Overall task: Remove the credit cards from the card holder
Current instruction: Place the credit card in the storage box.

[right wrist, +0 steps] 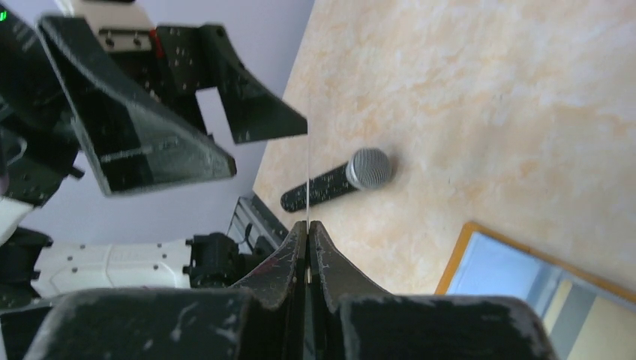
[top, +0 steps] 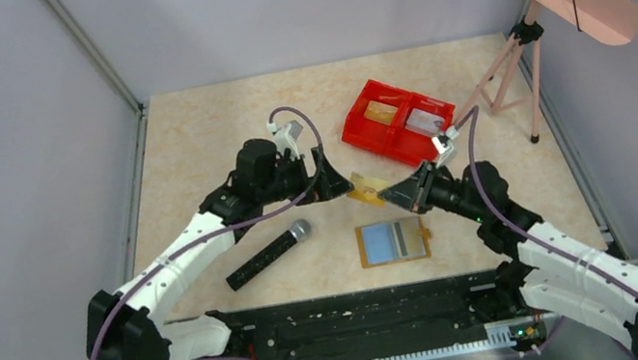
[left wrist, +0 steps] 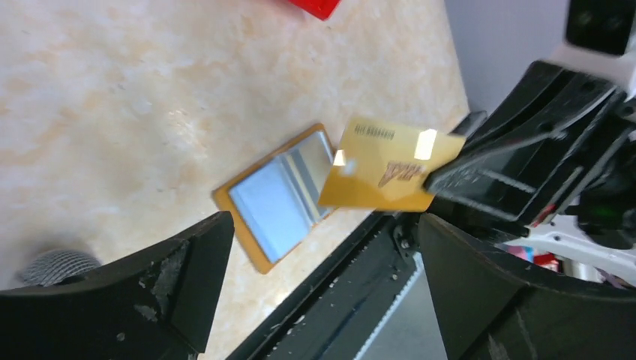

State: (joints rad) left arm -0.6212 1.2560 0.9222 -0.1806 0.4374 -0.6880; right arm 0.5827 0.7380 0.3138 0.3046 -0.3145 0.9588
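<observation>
Left wrist view: yellow-gold card held in mid-air, near the open card holder.
Right gripper is clamped on one short edge of the card. Left gripper has its fingers wide apart, touching nothing. Risk: so shallow a pinch may let the card pivot or slip out if carried toward the red tray.

In the left wrist view the yellow-gold card covers the 3 o'clock side of the card holder. The card's own 3 o'clock end is hidden in the jaws of the right gripper, and its print is blurred. The top edge cuts off the red tray at 12 o'clock. Of the microphone at 8 o'clock only the mesh head shows. From the right wrist the card shows only edge-on.
</observation>
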